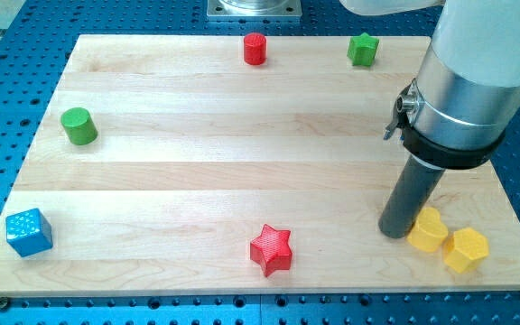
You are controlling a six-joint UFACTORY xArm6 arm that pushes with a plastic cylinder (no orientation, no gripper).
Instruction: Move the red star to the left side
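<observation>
Resting on the wooden board (197, 171), my tip (393, 233) touches a yellow block (429, 229) at its three o'clock, clamping nothing. At its nine o'clock, well apart, lies the red star (271, 250).

The red star (271, 250) lies flat near the bottom edge of the wooden board, about midway across the view, five blunt points, glossy and untouched.

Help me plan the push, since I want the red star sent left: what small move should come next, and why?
Probably slide my tip down and left, to just right of the red star. The tip now stands well to the star's right, slightly higher, touching or nearly touching a yellow block. A leftward push needs the tip on the star's right side first.
</observation>
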